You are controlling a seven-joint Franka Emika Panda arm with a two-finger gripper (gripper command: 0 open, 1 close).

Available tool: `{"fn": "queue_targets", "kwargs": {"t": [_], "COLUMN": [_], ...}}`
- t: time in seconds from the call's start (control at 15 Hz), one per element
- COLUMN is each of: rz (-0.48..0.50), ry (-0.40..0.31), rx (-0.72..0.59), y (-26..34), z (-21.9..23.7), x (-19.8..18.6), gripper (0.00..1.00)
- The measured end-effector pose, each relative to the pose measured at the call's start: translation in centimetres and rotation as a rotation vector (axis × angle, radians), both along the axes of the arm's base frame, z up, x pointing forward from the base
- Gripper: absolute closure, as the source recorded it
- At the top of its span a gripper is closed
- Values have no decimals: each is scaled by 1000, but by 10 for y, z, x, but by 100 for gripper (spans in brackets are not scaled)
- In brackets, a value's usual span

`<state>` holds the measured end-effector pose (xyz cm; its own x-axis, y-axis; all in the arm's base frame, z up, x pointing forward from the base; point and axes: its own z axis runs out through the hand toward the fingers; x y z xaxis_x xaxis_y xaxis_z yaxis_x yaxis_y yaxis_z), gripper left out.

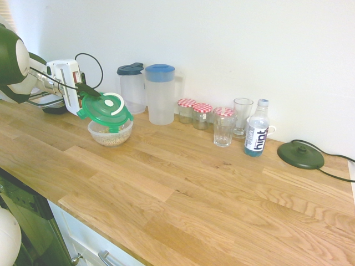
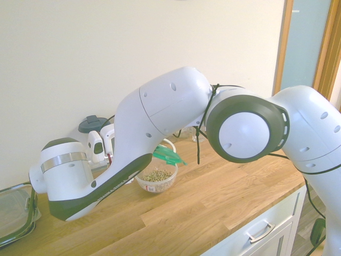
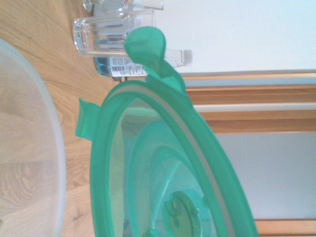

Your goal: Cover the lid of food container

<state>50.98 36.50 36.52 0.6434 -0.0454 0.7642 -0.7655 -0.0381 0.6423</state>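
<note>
The green lid hangs tilted just above the food container, a small clear bowl with beige grainy food on the wooden counter. The lid's lower edge sits near the bowl's rim and its far side is raised. My gripper comes in from the left and is shut on the lid's left edge. From the opposite side, the lid shows as a green sliver over the bowl, with the arm hiding the gripper. The wrist view is filled by the lid's underside, and the bowl's rim lies beside it.
Two clear pitchers stand behind the bowl. To the right are jars with checked lids, two glasses, a water bottle and a black corded disc. A black-rimmed clear box sits at the counter's other end.
</note>
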Motion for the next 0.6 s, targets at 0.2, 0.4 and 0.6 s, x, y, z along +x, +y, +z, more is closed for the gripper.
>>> {"fn": "queue_targets", "kwargs": {"t": [0.2, 0.4, 0.6], "rz": [8, 12, 5], "ry": [4, -6, -9], "rx": [-1, -22, -29], "y": [6, 5, 1], "z": [-5, -8, -8], "x": [0, 8, 15], "gripper": [100, 100, 100]}}
